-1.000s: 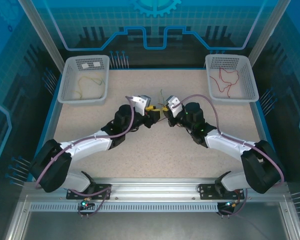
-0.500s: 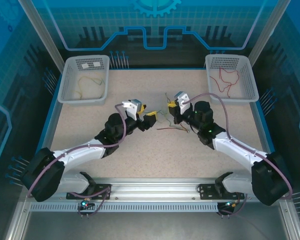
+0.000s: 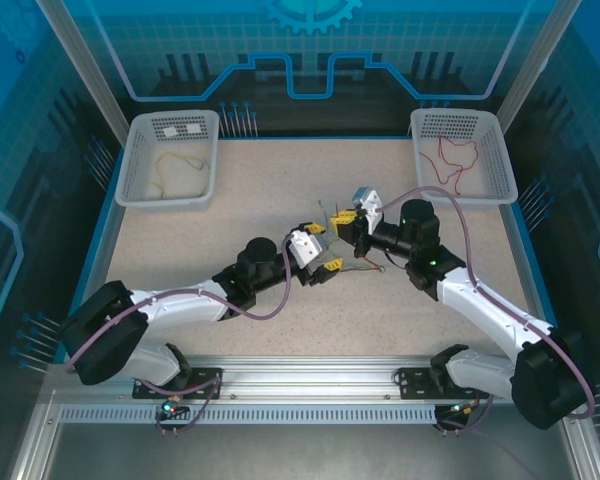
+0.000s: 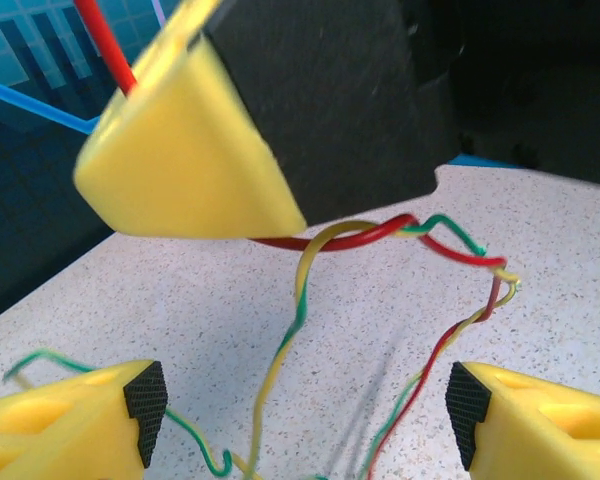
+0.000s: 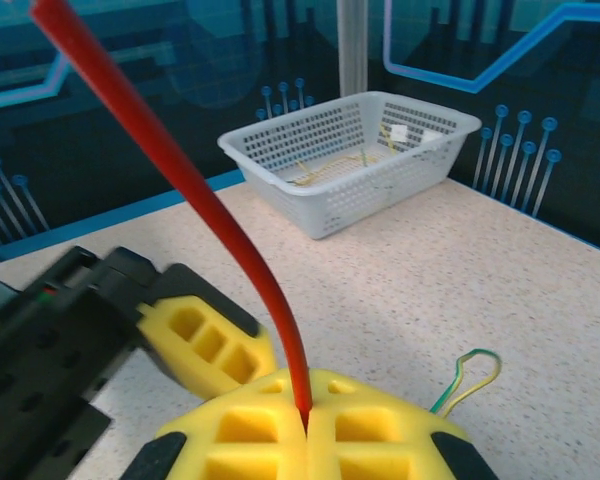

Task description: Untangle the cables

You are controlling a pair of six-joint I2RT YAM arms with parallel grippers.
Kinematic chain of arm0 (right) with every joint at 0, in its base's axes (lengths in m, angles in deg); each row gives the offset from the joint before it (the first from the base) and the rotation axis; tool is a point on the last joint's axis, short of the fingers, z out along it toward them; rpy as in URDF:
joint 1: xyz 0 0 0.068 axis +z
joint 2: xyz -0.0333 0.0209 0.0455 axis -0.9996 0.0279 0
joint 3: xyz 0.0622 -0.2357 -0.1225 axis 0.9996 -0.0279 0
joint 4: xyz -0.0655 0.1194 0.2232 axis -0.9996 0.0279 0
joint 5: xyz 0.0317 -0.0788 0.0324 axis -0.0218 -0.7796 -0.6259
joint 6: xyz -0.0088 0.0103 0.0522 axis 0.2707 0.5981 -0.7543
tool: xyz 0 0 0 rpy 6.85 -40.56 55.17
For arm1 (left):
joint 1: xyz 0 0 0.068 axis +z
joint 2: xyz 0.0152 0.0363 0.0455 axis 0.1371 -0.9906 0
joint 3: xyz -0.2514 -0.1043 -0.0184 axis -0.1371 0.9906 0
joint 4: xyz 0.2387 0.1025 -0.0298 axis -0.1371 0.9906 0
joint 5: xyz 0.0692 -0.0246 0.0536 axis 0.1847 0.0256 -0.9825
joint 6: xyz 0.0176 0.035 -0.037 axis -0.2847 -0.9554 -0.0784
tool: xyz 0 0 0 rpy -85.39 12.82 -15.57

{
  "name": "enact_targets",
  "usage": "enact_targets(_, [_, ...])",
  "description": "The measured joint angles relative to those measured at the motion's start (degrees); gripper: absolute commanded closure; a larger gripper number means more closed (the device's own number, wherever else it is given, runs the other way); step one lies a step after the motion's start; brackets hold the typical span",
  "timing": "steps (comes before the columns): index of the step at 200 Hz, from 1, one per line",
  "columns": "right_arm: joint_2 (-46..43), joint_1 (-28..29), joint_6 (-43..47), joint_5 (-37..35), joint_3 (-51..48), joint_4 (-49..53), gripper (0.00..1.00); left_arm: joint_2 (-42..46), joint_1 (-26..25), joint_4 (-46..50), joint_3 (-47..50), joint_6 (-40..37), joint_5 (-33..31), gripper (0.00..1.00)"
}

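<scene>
A tangle of thin red, green and yellow cables (image 4: 380, 232) hangs twisted over the speckled table, and its loose ends (image 3: 360, 262) trail on the surface mid-table. My right gripper (image 5: 306, 425) is shut on the red cable (image 5: 170, 160), which rises steeply out of its yellow pads. My left gripper (image 4: 305, 410) stands open just below and beside the right gripper (image 3: 346, 218), and the hanging yellow-green strands (image 4: 280, 350) run down between its spread fingers without touching them. In the top view the left gripper (image 3: 325, 247) sits at the tangle's left side.
A white basket (image 3: 170, 158) at the back left holds a pale yellow cable. Another white basket (image 3: 458, 152) at the back right holds a red cable. A green-yellow loop (image 5: 470, 375) lies on the table to the left of my right gripper.
The left gripper swung away to the left, then came back right and nearer, open under the right gripper. The right gripper drew back to the right, lifting the red cable and the tangle.
</scene>
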Motion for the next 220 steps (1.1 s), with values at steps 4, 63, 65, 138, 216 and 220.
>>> enact_targets(4, [-0.1,-0.1,-0.2,0.6,0.1,0.2,1.0,-0.2,0.0,-0.2,0.0,-0.3,0.0,0.23])
enact_targets(63, [0.3,-0.6,-1.7,7.6,1.9,1.2,1.0,-2.9,0.0,-3.1,-1.2,-3.3,0.1,0.51])
enact_targets(65, [0.3,-0.6,-1.8,7.8,2.0,1.2,1.0,-3.0,0.0,-3.3,-1.2,-3.0,0.1,0.53])
enact_targets(138, [1.1,-0.6,-3.3,7.5,2.1,1.3,1.0,-4.9,-0.3,-5.8,-1.2,-3.0,-0.2,1.0])
enact_targets(216, [0.2,-2.8,-7.0,-4.4,2.1,3.6,1.0,-4.8,-0.2,-6.4,-0.7,-3.0,-4.0,1.0])
enact_targets(220, [0.1,-2.9,-7.3,-5.2,2.1,3.7,1.0,-4.7,-0.2,-6.4,-0.6,-3.0,-4.2,1.0])
